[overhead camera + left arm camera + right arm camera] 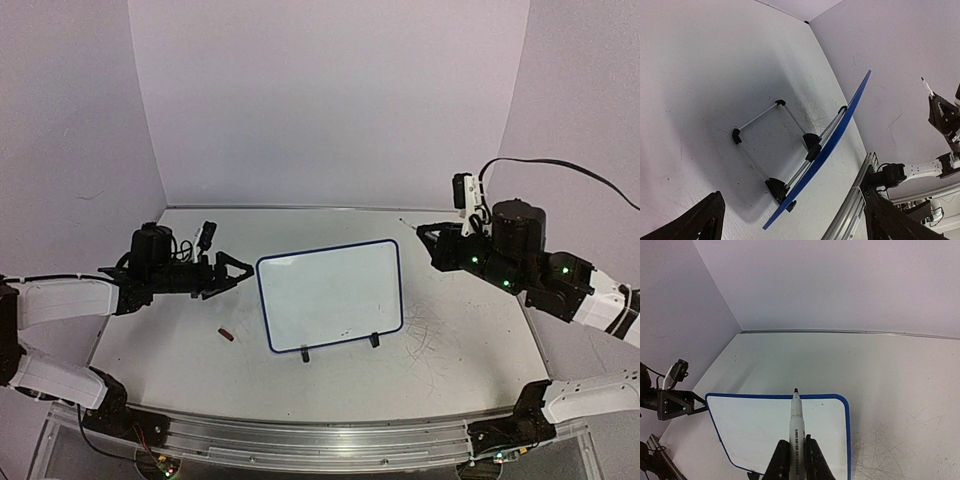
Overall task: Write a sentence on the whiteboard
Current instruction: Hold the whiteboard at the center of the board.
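Note:
The whiteboard (pixel 330 295) stands tilted on its two black feet at the table's middle. Its face is blank, and no sentence shows on it. My right gripper (pixel 433 240) is shut on a white marker (pixel 410 226) and hovers off the board's upper right corner. In the right wrist view the marker (pixel 797 422) points its dark tip at the board's (pixel 750 425) top rim, above the surface. My left gripper (pixel 238 271) is open and empty just left of the board. The left wrist view shows the board (pixel 826 150) edge-on with its wire stand (pixel 757 150).
A small red cap (pixel 226 335) lies on the table left of the board's near corner. Grey scribbled scuffs (pixel 432 335) mark the tabletop to the right. A metal rail (pixel 320 440) runs along the near edge. Walls close the back and sides.

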`<state>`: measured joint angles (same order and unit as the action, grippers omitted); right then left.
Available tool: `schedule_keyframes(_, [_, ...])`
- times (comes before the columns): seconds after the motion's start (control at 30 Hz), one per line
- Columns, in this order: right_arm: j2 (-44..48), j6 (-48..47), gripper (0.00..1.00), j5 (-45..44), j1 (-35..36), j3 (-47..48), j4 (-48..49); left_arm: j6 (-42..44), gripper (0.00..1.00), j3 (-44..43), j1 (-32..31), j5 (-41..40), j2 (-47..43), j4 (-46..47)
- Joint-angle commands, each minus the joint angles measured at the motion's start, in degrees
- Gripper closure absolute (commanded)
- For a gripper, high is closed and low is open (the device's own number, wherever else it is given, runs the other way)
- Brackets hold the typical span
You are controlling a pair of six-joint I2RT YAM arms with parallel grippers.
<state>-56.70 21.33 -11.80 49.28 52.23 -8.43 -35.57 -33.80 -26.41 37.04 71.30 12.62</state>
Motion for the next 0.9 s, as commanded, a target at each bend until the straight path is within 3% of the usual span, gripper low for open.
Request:
schedule_keyframes(0.0, [2.3, 0.1, 1.0, -2.9, 0.2, -1.6, 0.7, -0.4, 0.01, 0.6, 0.1, -5.3, -3.8, 2.6])
schedule_keyframes(0.3, [-0.1, -6.4, 1.0, 3.6, 0.3, -1.2, 5.2, 8.0, 0.05, -3.3, 0.1, 7.4, 1.9, 2.6])
schedule_keyframes(0.47, [-3.0, -8.8, 1.0, 9.9, 0.2, 0.3, 9.1, 12.5, 0.07, -3.9, 0.1, 9.7, 3.6, 2.7])
schedule_keyframes(0.73, [-9.1, -8.5, 1.0, 17.6, 1.2, 1.4, 15.6, 13.8, 0.16, -7.4, 0.1, 6.3, 6.7, 3.0])
schedule_keyframes(0.87, [-11.0, -7.7, 1.0, 17.4, 2.8, 0.9, 19.3, 14.6, 0.15, -6.7, 0.2, 3.8, 6.6, 4.4])
